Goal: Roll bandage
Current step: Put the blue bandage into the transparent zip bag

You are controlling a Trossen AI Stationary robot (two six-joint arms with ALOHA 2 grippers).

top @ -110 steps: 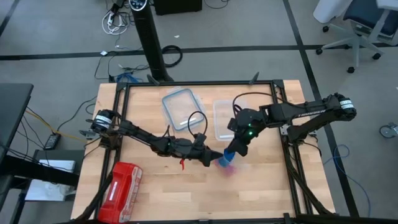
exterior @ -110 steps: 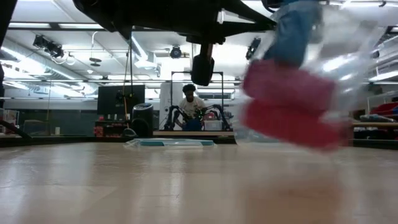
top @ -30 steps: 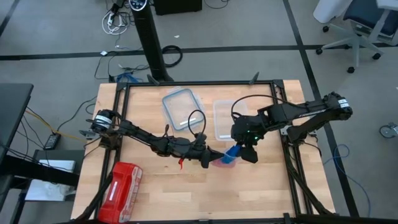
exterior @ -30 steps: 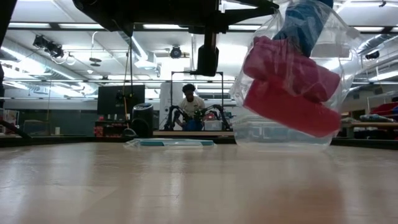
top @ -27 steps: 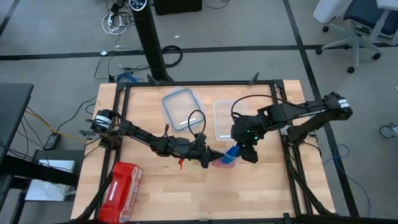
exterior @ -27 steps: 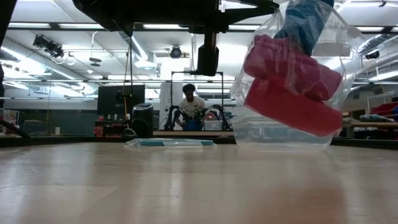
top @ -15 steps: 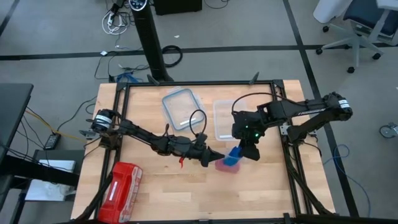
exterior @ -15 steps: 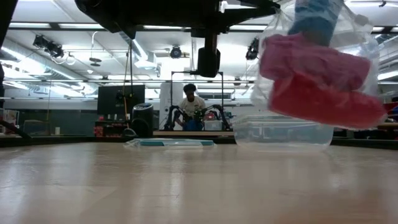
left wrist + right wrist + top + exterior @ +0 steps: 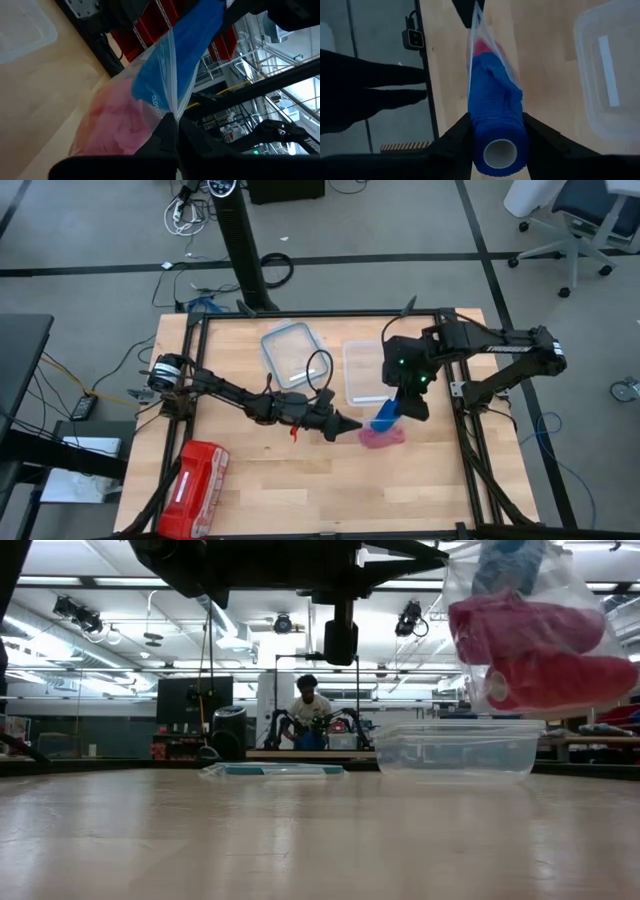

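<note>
Blue bandage, clear bag printed "CLOSE".

The right pincer has closed in from a wider spread and now clamps the blue bandage roll at the mouth of the clear plastic bag. Its arm has drawn back toward the far right of the surface, pulling the bag and its pink-red rolls rightward and higher in the low view. In the high view the bag now lies further from the left pincer, stretched out from it.
</note>
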